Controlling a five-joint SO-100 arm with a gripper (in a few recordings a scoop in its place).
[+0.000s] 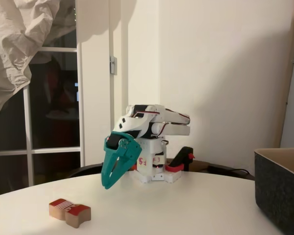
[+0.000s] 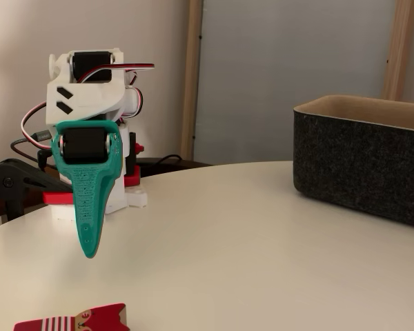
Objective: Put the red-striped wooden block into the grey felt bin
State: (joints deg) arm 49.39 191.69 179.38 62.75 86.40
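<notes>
The red-striped wooden block (image 1: 63, 206) lies flat on the white table near its front edge, its red-and-white striped face up. Its right end is red-topped. In the other fixed view the block (image 2: 62, 322) is cut off at the bottom edge. My teal gripper (image 1: 106, 185) hangs above the table on the folded arm, behind and to the right of the block and clear of it. Its fingers meet at the tip (image 2: 89, 252) with nothing between them. The grey felt bin (image 1: 279, 193) stands at the right, far from the gripper.
The arm's white base (image 1: 154, 171) is clamped at the table's far edge, with a black clamp (image 2: 17, 183) beside it. The bin (image 2: 362, 165) has tall straight walls and an open top. Bare tabletop (image 2: 221, 234) lies between gripper, block and bin.
</notes>
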